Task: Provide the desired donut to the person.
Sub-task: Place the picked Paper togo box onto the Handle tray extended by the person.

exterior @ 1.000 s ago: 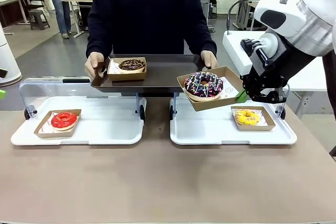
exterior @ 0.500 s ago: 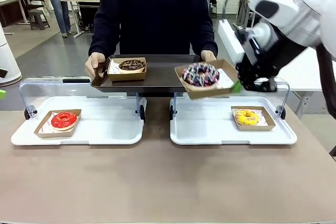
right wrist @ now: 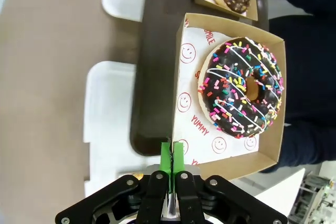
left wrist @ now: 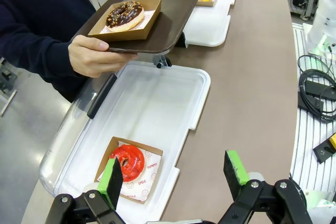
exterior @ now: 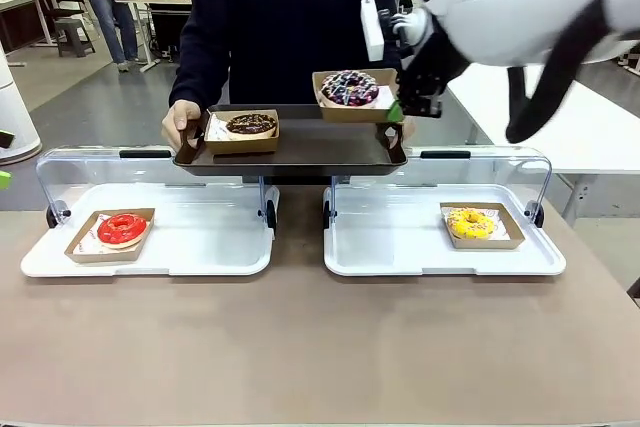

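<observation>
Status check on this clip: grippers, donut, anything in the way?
Right gripper shut on sprinkled donut's box, held above person's brown tray. Left gripper open, empty, over red donut. Chocolate donut box on tray's other end; drop spot unobstructed.

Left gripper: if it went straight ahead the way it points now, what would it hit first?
Most likely the empty part of the white bin, past the red donut in its cardboard tray. Depth is hard to judge, so it may land slightly beside it.
</observation>
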`<state>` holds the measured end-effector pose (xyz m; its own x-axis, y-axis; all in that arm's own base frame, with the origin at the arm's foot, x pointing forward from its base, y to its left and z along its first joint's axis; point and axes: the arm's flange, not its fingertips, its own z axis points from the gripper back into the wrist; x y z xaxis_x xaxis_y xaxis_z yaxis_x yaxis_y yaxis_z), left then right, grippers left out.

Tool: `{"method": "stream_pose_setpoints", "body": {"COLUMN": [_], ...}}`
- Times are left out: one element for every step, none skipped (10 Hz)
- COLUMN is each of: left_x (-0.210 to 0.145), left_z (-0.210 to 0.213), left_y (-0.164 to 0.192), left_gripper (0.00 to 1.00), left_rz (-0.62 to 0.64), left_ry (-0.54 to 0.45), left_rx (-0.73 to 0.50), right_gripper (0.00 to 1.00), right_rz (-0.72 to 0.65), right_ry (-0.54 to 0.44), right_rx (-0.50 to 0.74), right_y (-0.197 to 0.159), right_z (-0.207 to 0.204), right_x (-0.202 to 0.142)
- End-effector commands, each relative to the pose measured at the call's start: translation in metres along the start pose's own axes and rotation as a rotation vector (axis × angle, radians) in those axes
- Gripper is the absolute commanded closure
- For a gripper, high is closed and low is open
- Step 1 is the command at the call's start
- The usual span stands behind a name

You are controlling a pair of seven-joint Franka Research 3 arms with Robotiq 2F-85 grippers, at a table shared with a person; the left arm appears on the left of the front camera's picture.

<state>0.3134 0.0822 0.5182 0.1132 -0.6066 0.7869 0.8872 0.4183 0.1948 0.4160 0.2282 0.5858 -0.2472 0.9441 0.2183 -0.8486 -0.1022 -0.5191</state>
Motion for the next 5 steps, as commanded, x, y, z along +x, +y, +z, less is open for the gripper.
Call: {"method": "stream_pose_setpoints", "body": {"left_x": [0.000, 0.000, 0.000, 0.000, 0.000], "left_z": [0.001, 0.001, 0.001, 0.001, 0.001], "left_y": [0.000, 0.000, 0.000, 0.000, 0.000], "left_gripper": [0.00, 0.00, 0.00, 0.00, 0.00], "left_rz": [0.001, 0.001, 0.001, 0.001, 0.001], "left_ry": [-0.010, -0.010, -0.010, -0.010, -0.010], "left_rx": [-0.001, -0.001, -0.001, -0.001, -0.001], "right_gripper": [0.98, 0.98, 0.98, 0.98, 0.98], "right_rz": [0.001, -0.013, -0.014, -0.007, -0.001], "right_ry": [-0.019, -0.004, -0.005, 0.002, -0.008], "right_rx": [0.011, -0.006, -0.004, 0.022, 0.033], "right_y": [-0.023, -0.032, -0.034, -0.037, -0.037], "right_z": [-0.035, -0.054, -0.069, -0.080, -0.085], "right_x": [0.009, 0.009, 0.008, 0.007, 0.008]}}
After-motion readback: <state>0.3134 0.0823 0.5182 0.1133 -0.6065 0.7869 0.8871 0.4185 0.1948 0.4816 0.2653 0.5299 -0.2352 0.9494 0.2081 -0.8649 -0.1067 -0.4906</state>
